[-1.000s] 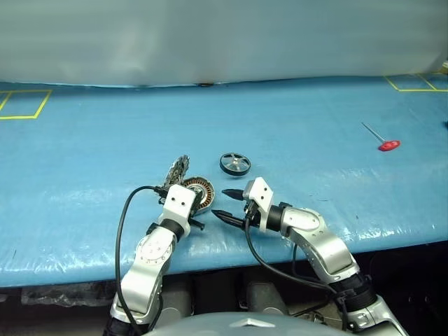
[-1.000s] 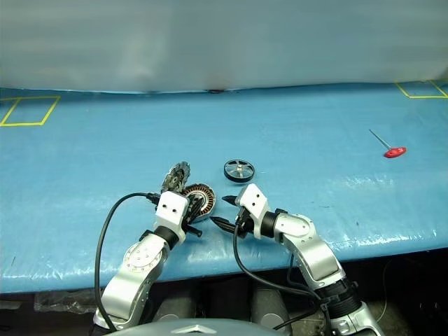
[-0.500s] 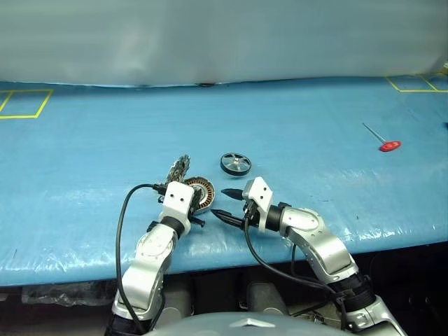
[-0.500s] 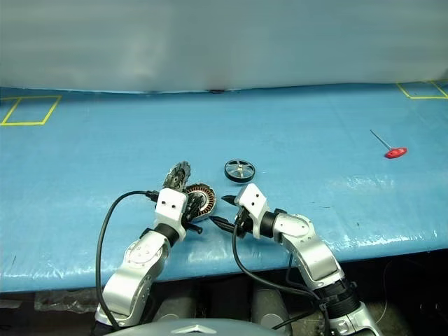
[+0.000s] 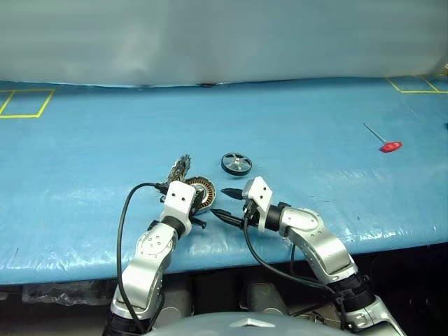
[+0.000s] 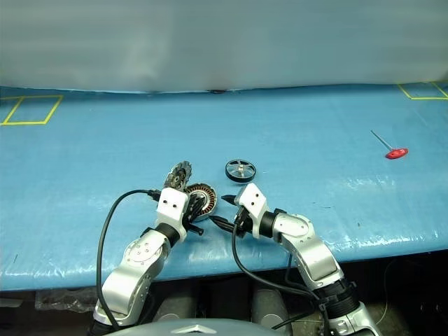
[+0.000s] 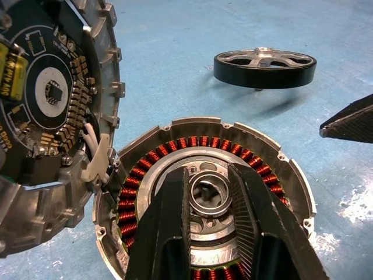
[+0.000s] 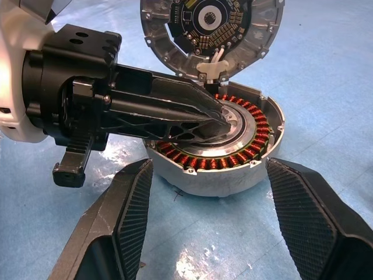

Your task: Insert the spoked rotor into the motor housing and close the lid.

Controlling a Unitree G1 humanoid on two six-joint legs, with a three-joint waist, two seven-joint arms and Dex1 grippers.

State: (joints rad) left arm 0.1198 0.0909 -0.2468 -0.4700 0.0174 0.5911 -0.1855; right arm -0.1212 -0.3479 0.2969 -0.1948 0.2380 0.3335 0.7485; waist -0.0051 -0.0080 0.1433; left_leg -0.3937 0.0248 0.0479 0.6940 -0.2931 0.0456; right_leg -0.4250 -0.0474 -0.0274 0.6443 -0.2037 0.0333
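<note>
- The motor housing (image 7: 204, 204) was seen resting on the blue table cover (image 5: 315, 112), near the front edge, with its ring of copper windings facing up
- The lid (image 7: 52, 116) was found standing nearly upright at the far-left rim of the housing, joined to it there by a pale hinge-like piece; its inner face with a dark circuit board was turned toward the housing
- The left gripper (image 7: 211, 195) was placed over the open housing, its two black fingers (image 8: 175, 114) drawn close together around the silvery hub at the centre, one on either side; whether the hub was actually pinched could not be told
- The right gripper (image 5: 225, 203) was held just to the right of the housing, close above the cover, with its fingers spread wide apart and nothing between them
- In the right wrist view, the housing was seen between and beyond those two spread fingers, apart from both
- The spoked rotor (image 5: 236, 164) was left lying flat on the cover just beyond the right gripper, to the right of and behind the housing, touched by neither gripper
- A small tool with a red handle (image 5: 389, 146) and thin metal shaft was seen far off to the right on the cover, well apart from everything else
- Yellow tape outlines (image 5: 24, 103) were marked at the far corners of the cover
</note>
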